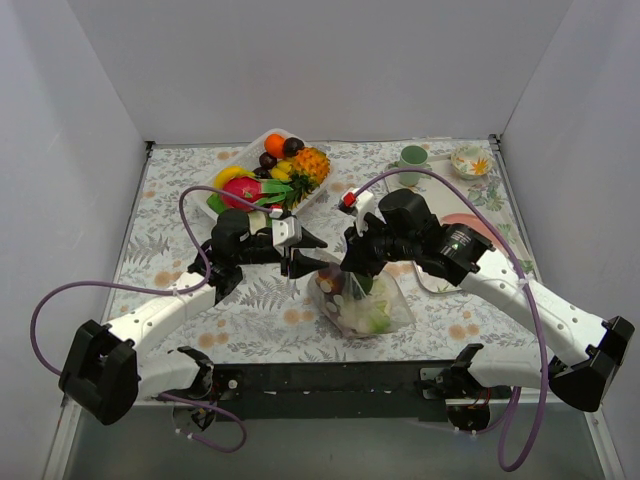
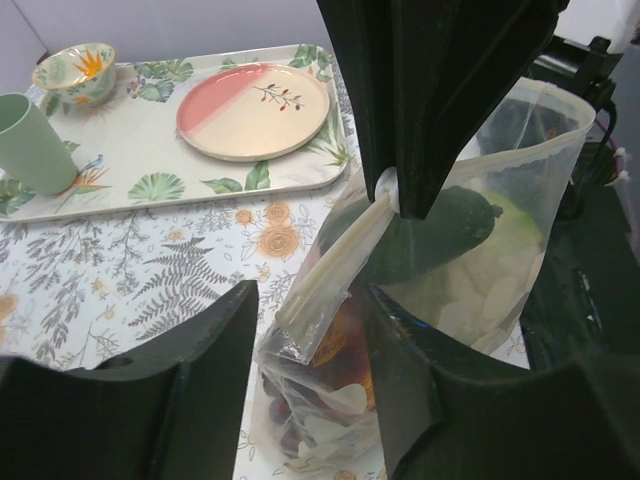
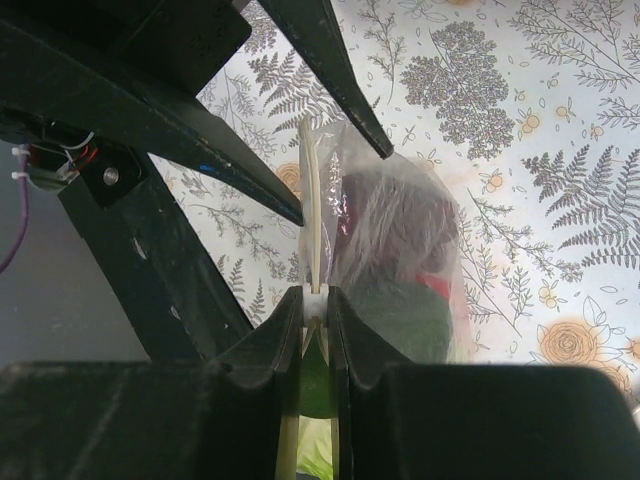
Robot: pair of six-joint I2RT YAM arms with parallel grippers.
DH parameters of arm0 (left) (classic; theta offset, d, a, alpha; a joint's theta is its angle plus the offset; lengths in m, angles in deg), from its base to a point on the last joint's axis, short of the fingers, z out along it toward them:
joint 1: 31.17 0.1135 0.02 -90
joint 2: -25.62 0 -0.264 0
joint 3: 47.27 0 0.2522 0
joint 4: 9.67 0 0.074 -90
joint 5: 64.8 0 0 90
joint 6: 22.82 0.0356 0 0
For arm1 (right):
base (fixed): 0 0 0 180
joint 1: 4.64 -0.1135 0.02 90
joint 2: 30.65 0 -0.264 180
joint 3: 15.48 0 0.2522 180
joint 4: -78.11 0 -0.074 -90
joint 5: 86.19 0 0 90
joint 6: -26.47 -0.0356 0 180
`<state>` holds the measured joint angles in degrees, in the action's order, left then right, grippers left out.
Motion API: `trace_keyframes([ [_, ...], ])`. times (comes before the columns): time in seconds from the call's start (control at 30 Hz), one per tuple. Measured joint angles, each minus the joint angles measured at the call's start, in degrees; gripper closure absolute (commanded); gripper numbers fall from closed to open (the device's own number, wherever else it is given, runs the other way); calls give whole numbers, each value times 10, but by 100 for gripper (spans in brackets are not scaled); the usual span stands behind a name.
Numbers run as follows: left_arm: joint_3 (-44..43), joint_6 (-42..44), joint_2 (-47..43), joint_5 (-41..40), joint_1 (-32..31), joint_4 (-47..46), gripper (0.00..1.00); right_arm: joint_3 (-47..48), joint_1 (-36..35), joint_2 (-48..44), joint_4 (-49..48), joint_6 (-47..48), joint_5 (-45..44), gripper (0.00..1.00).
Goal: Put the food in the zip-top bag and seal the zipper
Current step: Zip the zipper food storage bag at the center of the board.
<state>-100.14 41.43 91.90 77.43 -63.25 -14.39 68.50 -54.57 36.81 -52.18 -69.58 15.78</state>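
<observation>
**A:** Where's the zipper?

**B:** The zipper [image 2: 332, 258] stands on edge between the jaws of the left hand [image 2: 310, 295]. They are apart, one on each side of it, and neither clearly touches it. The right hand [image 3: 315, 295] is clenched on the same strip just beyond, holding the mouth of the bag [image 2: 520, 170] upright. The bag's bottom seems to rest on the worktop [image 2: 150, 270].

**A:** And the food?

**B:** The food [image 2: 460, 300] is inside and shows through the plastic: red and dark pieces low down, pale and green ones higher.

**A:** So sealing's the step. How should it be done?

**B:** I'd close the left hand squarely on the strip, near the right hand's pinch, with both tracks between the pads. Then draw it along to the free end while the right hand keeps the strip taut. The pull should stay in line with the zipper, because a slanted pull could let it slip out or leave a gap. Squeeze firmly, but not so hard that the plastic bunches.
</observation>
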Motion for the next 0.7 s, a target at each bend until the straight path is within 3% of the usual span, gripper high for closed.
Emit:
trace_keyframes([
  [0.27, -2, -25, 3, 16, 0, -8, 98, -7, 0, 0, -7, -3, -5, 84],
  [0.37, -6, -28, 13, 18, -2, -9, 100, -7, 0, 0, -11, -3, -10, 83],
  [0.57, -11, -29, 23, 18, -6, -9, 100, -7, 0, 0, -23, -11, -15, 44],
  [0.7, -11, -30, 24, 18, -9, -8, 100, -7, 0, -2, -39, -13, -21, 40],
])
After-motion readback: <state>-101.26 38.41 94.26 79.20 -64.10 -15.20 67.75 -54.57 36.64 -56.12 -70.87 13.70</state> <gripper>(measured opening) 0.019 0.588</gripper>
